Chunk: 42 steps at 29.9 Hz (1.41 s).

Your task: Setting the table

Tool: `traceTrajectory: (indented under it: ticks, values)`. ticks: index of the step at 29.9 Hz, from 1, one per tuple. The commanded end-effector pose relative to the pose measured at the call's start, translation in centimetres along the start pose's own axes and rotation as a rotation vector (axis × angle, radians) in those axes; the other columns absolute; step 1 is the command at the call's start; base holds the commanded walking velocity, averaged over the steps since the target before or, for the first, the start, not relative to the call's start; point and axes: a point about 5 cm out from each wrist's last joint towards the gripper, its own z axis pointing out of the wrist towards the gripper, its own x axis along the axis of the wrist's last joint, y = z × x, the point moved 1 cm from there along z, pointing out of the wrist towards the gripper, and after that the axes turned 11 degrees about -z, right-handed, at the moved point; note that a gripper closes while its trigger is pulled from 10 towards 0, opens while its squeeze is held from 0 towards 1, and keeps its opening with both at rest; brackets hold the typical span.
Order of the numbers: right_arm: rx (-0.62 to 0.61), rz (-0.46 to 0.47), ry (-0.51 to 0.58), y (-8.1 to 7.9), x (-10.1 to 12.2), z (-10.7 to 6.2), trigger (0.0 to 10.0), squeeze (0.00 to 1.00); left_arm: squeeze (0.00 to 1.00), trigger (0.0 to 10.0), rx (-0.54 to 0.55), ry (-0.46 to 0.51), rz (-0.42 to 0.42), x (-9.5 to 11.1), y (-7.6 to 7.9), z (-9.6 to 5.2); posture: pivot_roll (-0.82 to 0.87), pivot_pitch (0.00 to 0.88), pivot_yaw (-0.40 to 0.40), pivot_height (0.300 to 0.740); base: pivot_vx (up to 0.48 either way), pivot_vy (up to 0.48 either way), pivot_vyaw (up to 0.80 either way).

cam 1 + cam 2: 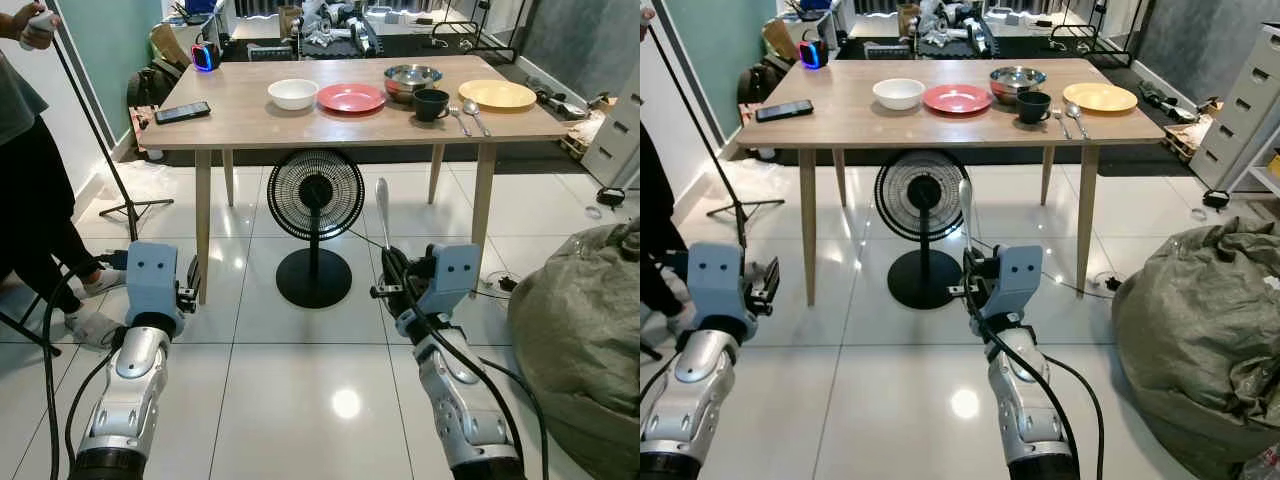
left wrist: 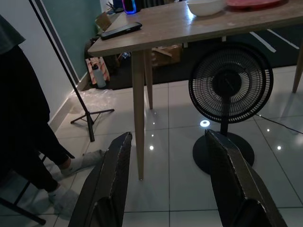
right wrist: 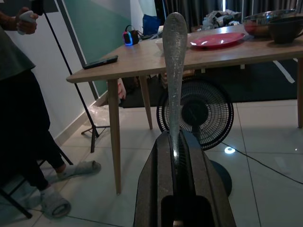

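My right gripper is shut on a silver utensil, whose rounded handle end sticks straight up; which kind of utensil it is stays hidden between the fingers. My left gripper is open and holds nothing, high over the floor. Ahead stands the wooden table. On it are a white bowl, a red plate, a steel bowl, a black cup, a yellow plate, and a fork and spoon.
A black phone and a glowing speaker sit on the table's left end. A black floor fan stands under the table. A grey-green beanbag lies at my right. A person and a stand's pole are at my left.
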Motion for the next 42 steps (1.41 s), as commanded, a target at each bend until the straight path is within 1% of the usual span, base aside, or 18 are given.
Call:
traceTrajectory:
  ticks: [1, 2, 3, 4, 5, 7, 10, 15, 31, 42]
  values:
    - [0.003, 0.005, -0.007, -0.2, 0.0, -0.2, 10.0, 0.0, 0.0, 10.0, 0.013, -0.013, 0.001, -0.2, -0.2, -0.3, -0.05, 0.0, 0.08, 0.74, 0.0, 0.0, 0.0]
    - [0.008, 0.01, 0.004, -0.4, 0.4, 0.0, 10.0, 0.0, 0.0, 10.0, 0.018, -0.004, 0.0, 0.2, -0.2, -0.2, -0.05, 0.0, 0.078, 0.74, 0.24, 0.0, 0.0]
    - [0.006, 0.015, 0.024, -0.6, 1.0, 0.1, 10.0, 0.0, 0.0, 10.0, 0.014, 0.033, -0.021, 1.2, 0.6, 0.1, -0.05, 0.0, 0.07, 0.74, 0.48, 0.0, 0.0]
    - [0.006, 0.015, 0.024, -0.6, 1.0, 0.1, 10.0, 0.0, 0.0, 10.0, 0.014, 0.033, -0.021, 1.2, 0.6, 0.1, -0.05, 0.0, 0.07, 0.74, 0.48, 0.0, 0.0]
    - [0.005, 0.02, 0.028, -0.7, 1.4, 0.2, 10.0, 0.0, 0.0, 10.0, 0.006, 0.057, -0.04, 2.0, 1.3, 0.4, -0.05, 0.0, 0.071, 0.74, 0.48, 0.0, -0.8]
    - [0.005, 0.021, 0.024, -0.7, 1.6, 0.3, 10.0, 0.0, 0.0, 10.0, -0.003, 0.078, -0.061, 2.8, 2.1, 0.6, -0.05, 0.0, 0.07, 0.74, 0.48, 0.0, -0.8]
    - [0.008, 0.016, 0.022, -0.8, 1.5, 0.2, 10.0, 0.0, 0.0, 10.0, -0.003, 0.077, -0.063, 2.8, 2.1, 0.6, -0.05, 0.0, 0.07, 0.74, 0.48, 0.0, -0.8]
    - [0.015, -0.001, 0.02, -0.9, 1.5, 0.2, 10.0, 0.0, 0.0, 10.0, 0.001, 0.066, -0.065, 2.7, 2.0, 0.5, -0.05, 0.0, 0.071, 0.74, 0.382, 0.0, 0.0]
    - [0.01, 0.004, 0.012, -0.9, 1.7, 0.0, 10.0, 0.0, 0.0, 10.0, 0.002, 0.061, -0.064, 2.9, 2.2, 0.3, -0.05, 0.0, 0.072, 0.74, 0.473, 0.0, 0.0]
    - [-0.003, 0.007, 0.01, -0.5, 1.9, 0.2, 10.0, 0.0, 0.0, 10.0, 0.002, 0.057, -0.062, 2.9, 2.2, 0.2, -0.05, 0.0, 0.071, 0.74, 0.48, 0.0, -0.77]
